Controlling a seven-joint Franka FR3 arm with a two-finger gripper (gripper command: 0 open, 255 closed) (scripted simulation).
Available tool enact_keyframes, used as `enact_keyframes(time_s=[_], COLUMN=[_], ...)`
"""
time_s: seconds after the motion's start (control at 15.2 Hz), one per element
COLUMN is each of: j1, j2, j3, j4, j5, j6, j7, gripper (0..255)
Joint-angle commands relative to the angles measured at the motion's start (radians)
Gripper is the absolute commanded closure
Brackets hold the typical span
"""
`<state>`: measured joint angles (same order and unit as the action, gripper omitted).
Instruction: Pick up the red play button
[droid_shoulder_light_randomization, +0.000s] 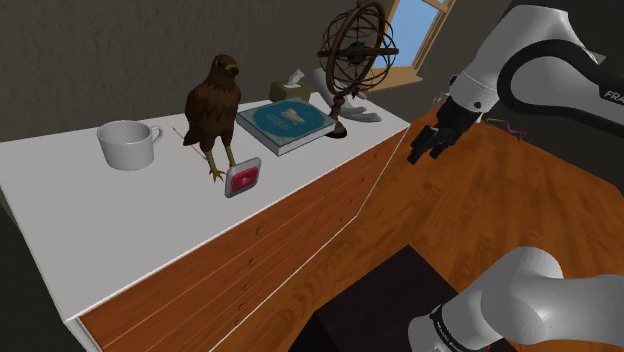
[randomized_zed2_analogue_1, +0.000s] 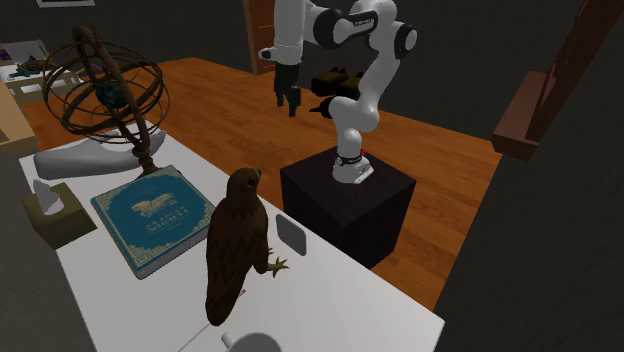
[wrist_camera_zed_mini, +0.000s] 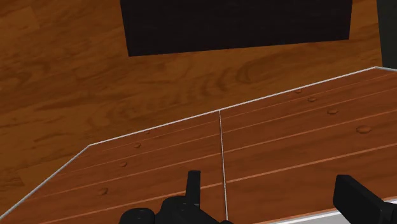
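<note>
Gripper (droid_shoulder_light_randomization: 425, 145) hung in the air, black fingers (wrist_camera_zed_mini: 193, 186) spread apart with nothing between them. The wrist view looked down past them onto the wooden drawer fronts (wrist_camera_zed_mini: 286, 146) and the floor. I put the hand off the cabinet, well apart from the target.

- White cabinet top (droid_shoulder_light_randomization: 80, 210): the red play button (droid_shoulder_light_randomization: 244, 178) sat near the front edge, just beside the foot of the hawk figure (droid_shoulder_light_randomization: 213, 105).
- It had a grey frame and a red face, and looked tipped up on an edge, not flat. In the second exterior view only its grey back (randomized_zed2_analogue_1: 290, 237) showed. I could not tell whether it leaned on the talon.
- Handling, my guess: small, light, stiff, and smooth enough to slip. It should tolerate a firm pinch.
- Hold: clamp across two opposite grey edges, fingers clear of the red face. Come in from the side away from the hawk, which looked top-heavy and easy to knock over.
- Farther back: a white mug (droid_shoulder_light_randomization: 127, 145) and a blue book (droid_shoulder_light_randomization: 285, 125).
- Farthest: a tissue box (droid_shoulder_light_randomization: 290, 90) and a ringed sphere ornament (droid_shoulder_light_randomization: 358, 50). None of these crowded the approach.
</note>
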<state>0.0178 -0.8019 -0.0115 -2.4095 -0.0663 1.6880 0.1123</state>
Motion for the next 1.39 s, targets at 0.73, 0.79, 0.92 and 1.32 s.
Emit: enact_keyframes(time_s=[0.73,0.79,0.92,1.32], j1=[-0.025,-0.031,-0.047,-0.114], j2=[0.102,0.125,0.177,0.376], j3=[0.330,0.359,0.419,0.596], j4=[0.048,0.064,0.103,0.260], j5=[0.190,0.203,0.222,0.228], j6=[0.026,0.031,0.043,0.077], j7=[0.582,0.635,0.741,1.070], gripper=[0,0,0,0])
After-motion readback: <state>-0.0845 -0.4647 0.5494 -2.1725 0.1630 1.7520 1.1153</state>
